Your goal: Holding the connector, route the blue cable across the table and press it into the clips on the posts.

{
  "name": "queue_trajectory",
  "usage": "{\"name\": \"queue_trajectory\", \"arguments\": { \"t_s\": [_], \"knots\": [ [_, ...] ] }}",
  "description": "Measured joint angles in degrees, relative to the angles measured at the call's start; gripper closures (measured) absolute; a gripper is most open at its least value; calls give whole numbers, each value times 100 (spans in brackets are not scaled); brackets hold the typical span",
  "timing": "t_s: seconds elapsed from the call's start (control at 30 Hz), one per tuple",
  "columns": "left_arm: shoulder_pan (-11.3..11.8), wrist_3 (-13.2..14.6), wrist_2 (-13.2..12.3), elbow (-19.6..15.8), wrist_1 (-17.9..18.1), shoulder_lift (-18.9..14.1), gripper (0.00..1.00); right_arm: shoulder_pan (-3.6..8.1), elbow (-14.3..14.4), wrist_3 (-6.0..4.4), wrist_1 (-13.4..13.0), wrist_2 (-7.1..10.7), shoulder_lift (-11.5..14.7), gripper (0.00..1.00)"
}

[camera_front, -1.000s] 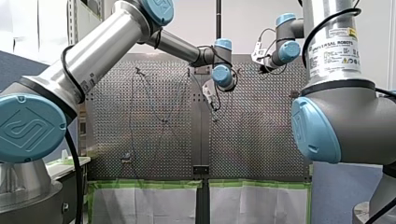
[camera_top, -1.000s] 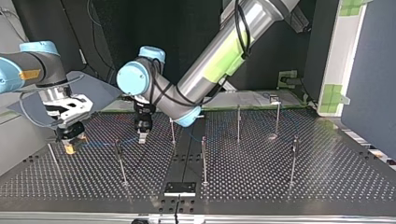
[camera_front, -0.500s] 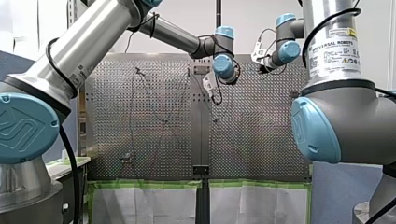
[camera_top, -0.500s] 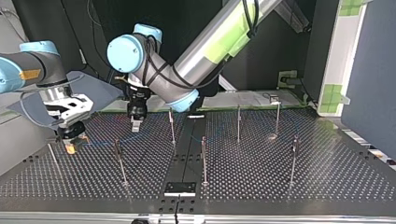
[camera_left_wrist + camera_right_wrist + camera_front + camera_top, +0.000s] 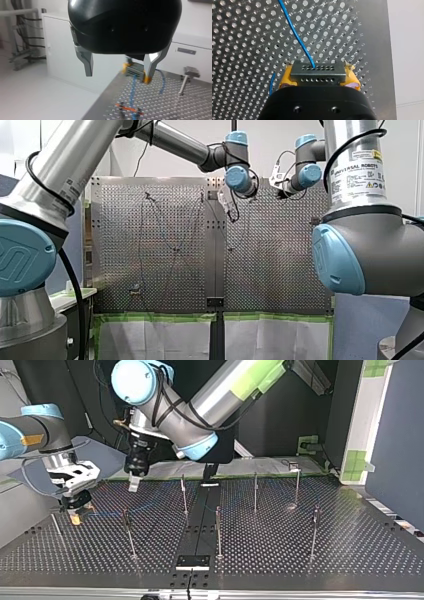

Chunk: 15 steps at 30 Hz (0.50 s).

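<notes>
Well, in the front view my left arm reaches past the middle of the counter (image 5: 165,270), and my left claw (image 5: 231,211) hangs high over its far part, too small there to read. In the top view my right claw (image 5: 75,516) sits low over the counter at the view's left, yellow pads down. The cable (image 5: 107,511) runs faintly from it toward the nearest of the posts (image 5: 127,530). My left claw hovers above the counter's far edge in that view, apart from every post. Through the left wrist view, my left claw's fingers (image 5: 88,65) are spread wide with nothing between them. Beyond them is the right claw with the connector (image 5: 132,71); the cable drops from it in blue loops, one passing an orange clip (image 5: 127,109). Whether it is seated there I cannot tell. Through the right wrist view, my right claw is closed on the connector, a yellow pad at each end, and the cable leaves it and runs off across the holes. I judge the step to be carrying the cable to the next clip. To do it well I should hold the connector squarely and draw the cable just taut without tugging it from any clip. Then I should lay it over the clip's mouth, bring the open left claw down beside the post and press straight down, clear of the thin posts.
</notes>
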<state>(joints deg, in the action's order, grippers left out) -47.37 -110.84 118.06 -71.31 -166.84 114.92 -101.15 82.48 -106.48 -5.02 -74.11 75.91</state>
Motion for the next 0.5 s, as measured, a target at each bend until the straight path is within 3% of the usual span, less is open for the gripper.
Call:
{"name": "queue_trajectory", "arguments": {
  "t_s": [0.5],
  "knots": [
    [161,-220,551,-790,786,-790,0,-60,-1,26,5,52,-6,100]
  ]
}}
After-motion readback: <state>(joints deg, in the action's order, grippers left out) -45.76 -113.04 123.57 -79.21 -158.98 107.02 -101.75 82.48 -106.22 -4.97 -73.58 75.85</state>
